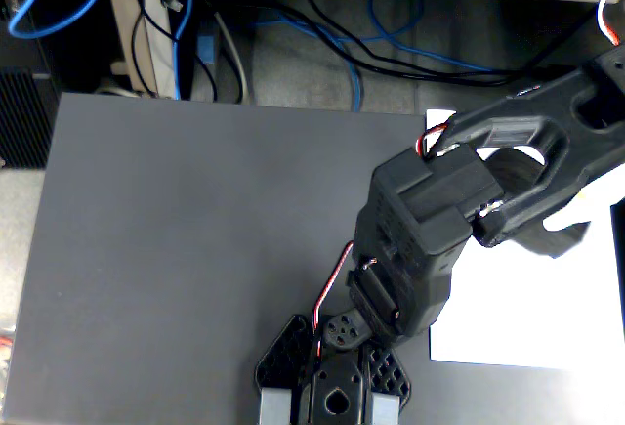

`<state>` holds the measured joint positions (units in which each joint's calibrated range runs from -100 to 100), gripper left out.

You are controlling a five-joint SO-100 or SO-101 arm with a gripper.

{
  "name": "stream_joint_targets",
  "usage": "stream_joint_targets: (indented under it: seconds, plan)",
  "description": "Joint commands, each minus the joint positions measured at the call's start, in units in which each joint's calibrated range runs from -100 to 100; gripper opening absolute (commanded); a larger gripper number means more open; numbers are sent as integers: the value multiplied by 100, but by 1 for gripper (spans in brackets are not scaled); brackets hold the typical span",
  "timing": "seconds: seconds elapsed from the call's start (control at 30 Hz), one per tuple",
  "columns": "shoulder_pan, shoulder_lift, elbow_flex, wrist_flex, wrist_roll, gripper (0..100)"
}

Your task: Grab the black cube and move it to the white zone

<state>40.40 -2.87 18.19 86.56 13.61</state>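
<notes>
One fixed view looked down on a black robot arm [430,220] stretched from the bottom edge across a dark grey mat [195,249], its far end reaching over the white paper at the upper right. The fingers could not be made out clearly, so it could not be told whether they stood apart or were closed on anything. The black cube was only partly visible in the shot; it lay on the white paper, its edge showing from beneath the arm. The white zone [527,318], a sheet of paper, lay on the right side of the mat, partly hidden beneath the arm's upper links. A thin red wire [332,283] looped free beside the arm's base. Blue and black cables [371,34] trailed over the floor beyond the mat's far edge. Judged from this position, the main risk was a blind retreat: with the fingertips out of sight, a misaligned move could nudge the foam block away, and a sweeping return could drag the loose paper.
</notes>
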Motion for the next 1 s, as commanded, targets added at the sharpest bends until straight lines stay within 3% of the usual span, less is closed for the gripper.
stream_joint_targets:
  seconds: [0.0, 0.13, 0.23, 0.33, 0.43, 0.5, 0.6, 0.73, 0.9, 0.97]
  plan:
    - [-37, -61, -332, 91, 32, 27]
    - [-44, -145, -613, 160, 32, 27]
    - [-44, -154, -2408, 1326, -52, 27]
    - [-37, -154, -3469, 1309, -455, 27]
    - [-59, -154, -3768, 1309, -518, 27]
    - [-824, -154, -4004, 1301, -827, 27]
    - [-1965, -154, -4095, 1301, -1199, 27]
    - [-1965, -557, -4104, 1301, -1214, 27]
    - [-2068, -3195, -3342, 1301, -1293, 27]
    - [-2642, -3337, -2735, 1301, -1309, 27]
